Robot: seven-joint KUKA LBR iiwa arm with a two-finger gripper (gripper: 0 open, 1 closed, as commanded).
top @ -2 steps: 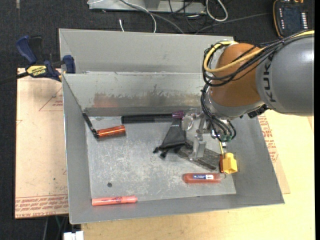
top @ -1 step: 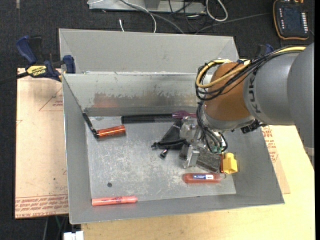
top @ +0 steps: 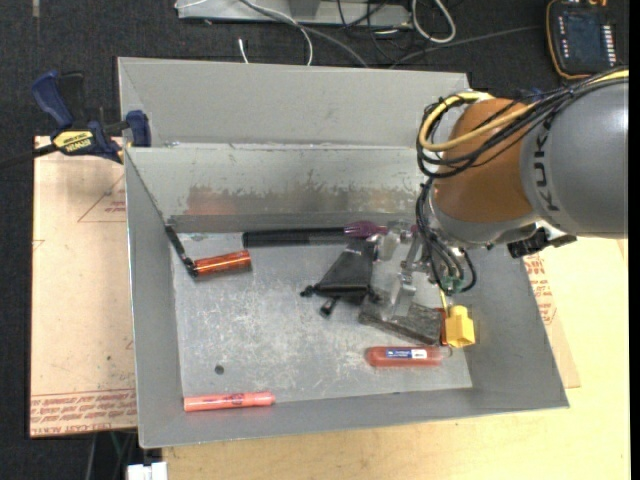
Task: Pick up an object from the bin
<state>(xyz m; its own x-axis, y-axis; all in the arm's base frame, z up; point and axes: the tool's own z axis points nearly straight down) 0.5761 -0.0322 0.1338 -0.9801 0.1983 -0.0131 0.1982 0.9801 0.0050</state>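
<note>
My gripper (top: 404, 271) hangs low in the right half of the bin, under the arm's orange cover. Right beneath and in front of it lies a dark grey flat piece (top: 403, 319). A black angular tool (top: 343, 276) lies just to its left, touching or nearly touching it. A small yellow block (top: 458, 327) sits to the right of the grey piece. In front of these lies a red marker (top: 404, 356) with a white label. A long black rod with a purple end (top: 312, 235) runs along the back wall, up to the gripper.
An orange-handled tool (top: 217, 263) lies at the back left, with its black shaft pointing into the corner. A pink marker (top: 228, 401) lies along the front wall at the left. The arm and its yellow cables hang over the bin's right side.
</note>
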